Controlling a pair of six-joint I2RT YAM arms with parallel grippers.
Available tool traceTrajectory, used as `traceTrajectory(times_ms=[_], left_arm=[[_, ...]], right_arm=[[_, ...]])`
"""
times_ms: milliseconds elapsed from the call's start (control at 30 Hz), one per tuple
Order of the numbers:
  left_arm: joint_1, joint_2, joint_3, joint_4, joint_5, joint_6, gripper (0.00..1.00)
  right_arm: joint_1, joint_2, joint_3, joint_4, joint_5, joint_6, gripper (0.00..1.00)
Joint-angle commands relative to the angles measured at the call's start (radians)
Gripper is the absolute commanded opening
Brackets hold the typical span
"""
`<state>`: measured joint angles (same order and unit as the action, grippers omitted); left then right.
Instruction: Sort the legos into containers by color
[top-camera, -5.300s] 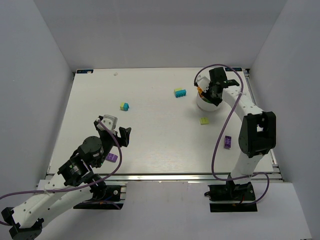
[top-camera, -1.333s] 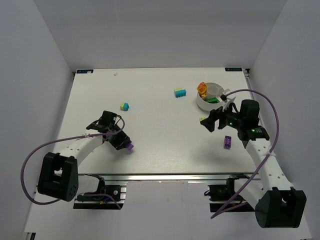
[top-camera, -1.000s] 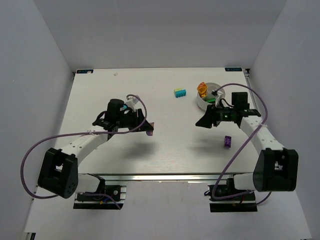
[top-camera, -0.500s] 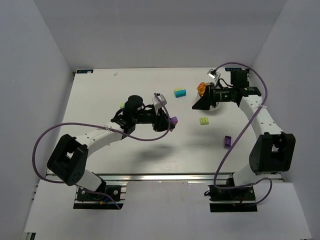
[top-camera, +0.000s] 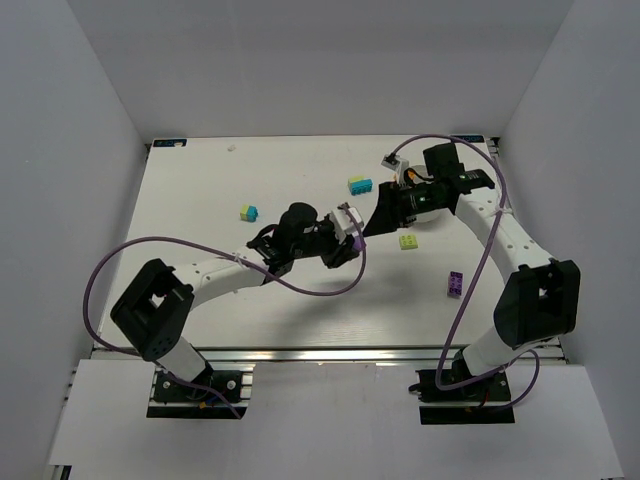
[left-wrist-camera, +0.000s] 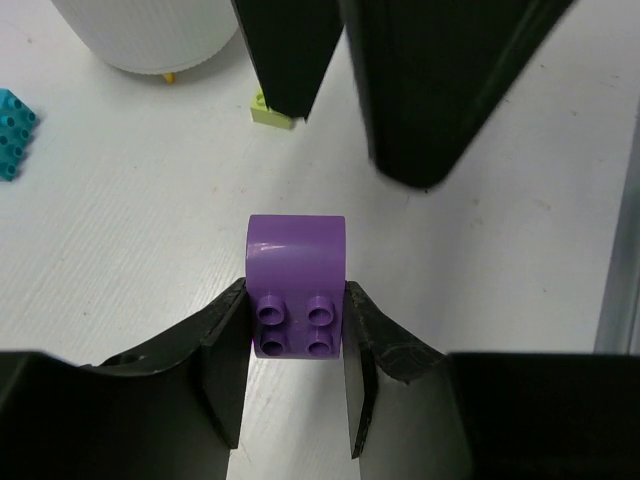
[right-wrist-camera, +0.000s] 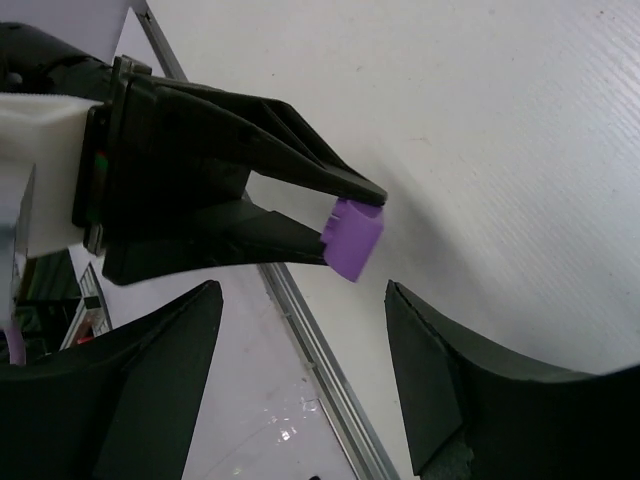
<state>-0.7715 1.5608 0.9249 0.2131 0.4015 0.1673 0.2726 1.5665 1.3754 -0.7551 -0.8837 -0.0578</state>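
Purple lego (left-wrist-camera: 296, 285) is pinched by our left fingers (left-wrist-camera: 225, 350), which clamp its two sides. Its studs face the wrist camera and it is held off the surface (top-camera: 200, 280), near the middle. Opposite, the right fingers (right-wrist-camera: 150, 350) are spread wide with nothing in them. They face the lego from its 2 o'clock side, close but not touching. We read this as a handover being set up, though we can't be sure.

The bowl (left-wrist-camera: 150, 35) sits at 2 o'clock on the surface. In the top view the right arm hides most of it, so we can't tell what's inside.

Loose legos on the surface:
- cyan-green stack (top-camera: 360, 185) at 1 o'clock
- yellow-cyan stack (top-camera: 248, 212) at 10 o'clock
- pale yellow-green brick (top-camera: 408, 241) at 3 o'clock
- second purple brick (top-camera: 455, 283) at 4 o'clock

We judge the task partway at best: one lego is in hand and four are visibly unsorted. The two-colour stacks likely need splitting first.
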Motion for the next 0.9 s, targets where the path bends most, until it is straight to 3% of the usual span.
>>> traceTrajectory(times_ms=[0, 400, 667, 767, 867], left_arm=[[-0.025, 0.002, 0.077, -0.049, -0.107, 0.049, 0.00], [-0.083, -0.016, 0.111, -0.050, -0.173, 0.049, 0.00], [-0.112, 0.001, 0.155, -0.060, -0.194, 0.034, 0.00], [-0.112, 0.005, 0.167, -0.060, -0.207, 0.029, 0.00], [-0.112, 0.015, 0.180, -0.069, -0.204, 0.024, 0.00]], right_arm=[[0.017, 0.027, 0.037, -0.030, 0.034, 0.041, 0.72], [0.031, 0.041, 0.010, 0.023, 0.115, 0.118, 0.71], [0.050, 0.066, 0.008, 0.023, 0.120, 0.121, 0.63], [0.050, 0.063, 0.002, 0.023, 0.121, 0.121, 0.55], [0.048, 0.058, 0.005, 0.023, 0.115, 0.121, 0.38]])
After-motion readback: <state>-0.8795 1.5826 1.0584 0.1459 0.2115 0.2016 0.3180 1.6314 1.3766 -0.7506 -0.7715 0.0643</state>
